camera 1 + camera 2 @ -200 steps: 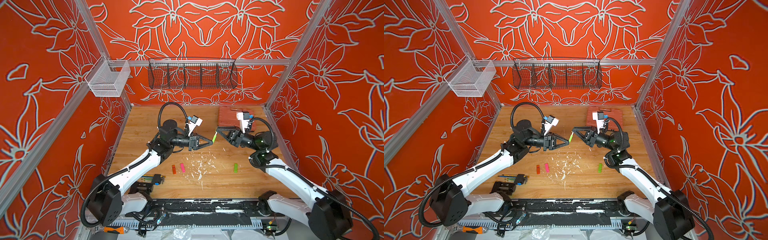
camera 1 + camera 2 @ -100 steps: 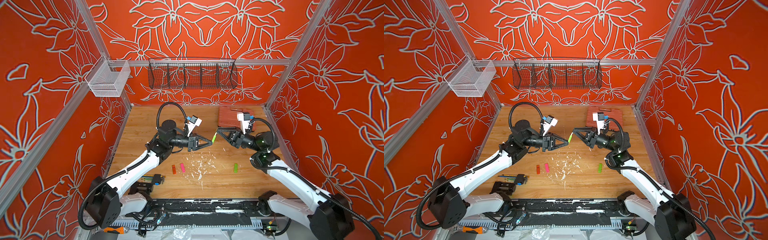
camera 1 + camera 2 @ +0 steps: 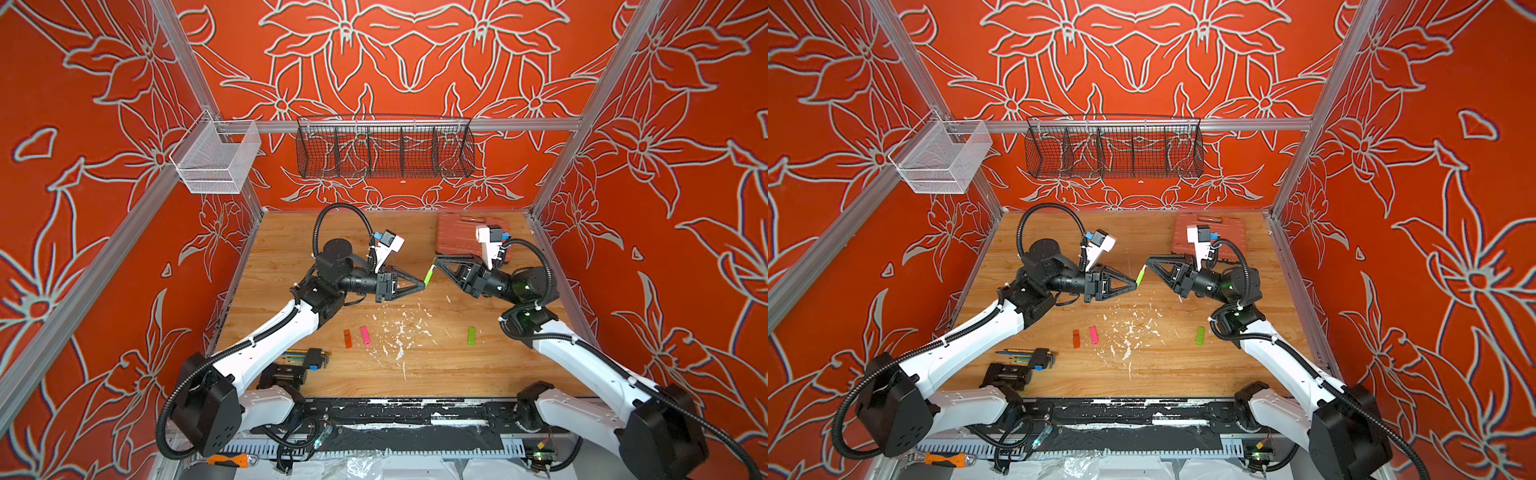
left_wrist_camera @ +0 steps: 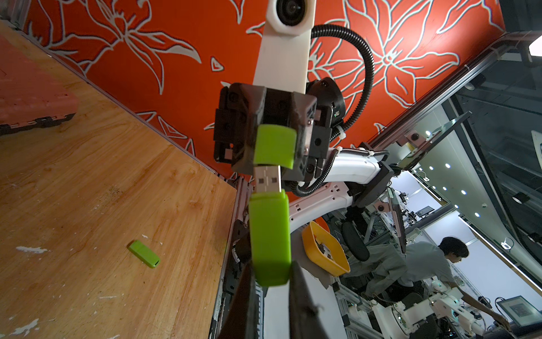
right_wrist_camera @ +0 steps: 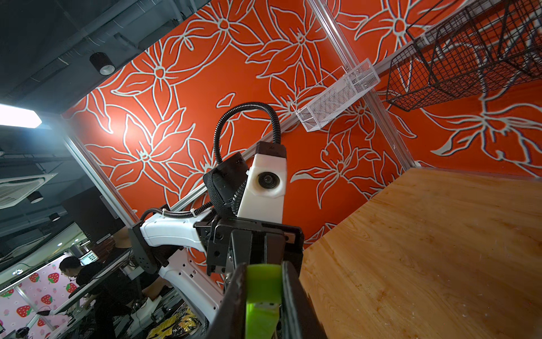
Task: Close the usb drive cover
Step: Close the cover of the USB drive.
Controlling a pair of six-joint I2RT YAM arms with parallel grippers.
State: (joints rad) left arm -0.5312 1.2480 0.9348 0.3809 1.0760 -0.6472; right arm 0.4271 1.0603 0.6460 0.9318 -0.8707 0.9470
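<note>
In both top views, at centre frame, the left claw [image 3: 420,285] and right claw [image 3: 436,261] meet tip to tip above the wooden desk [image 3: 291,249], with a small lime-green plastic USB drive [image 3: 428,275] bridging them. It is held clear of the desk, probably so each arm can push along its length. Lower in the frame a closed green drive [image 3: 471,335] lies on the desk, with a pink drive [image 3: 365,335] and an orange drive [image 3: 347,338] to its left. In the left wrist view, at bottom centre, the left claw [image 4: 271,274] is clamped on the drive's body, which points up the frame with its silver metal plug [image 4: 266,179] bare. Just above, the lime-green plastic cover [image 4: 274,146] is pinched in the right claw, its mouth at the plug's tip and roughly in line. In the right wrist view, at bottom centre, the right claw [image 5: 262,278] is clamped on the cover, which hides the drive behind it. Most of the plug shows, so the closing push looks barely begun.
</note>
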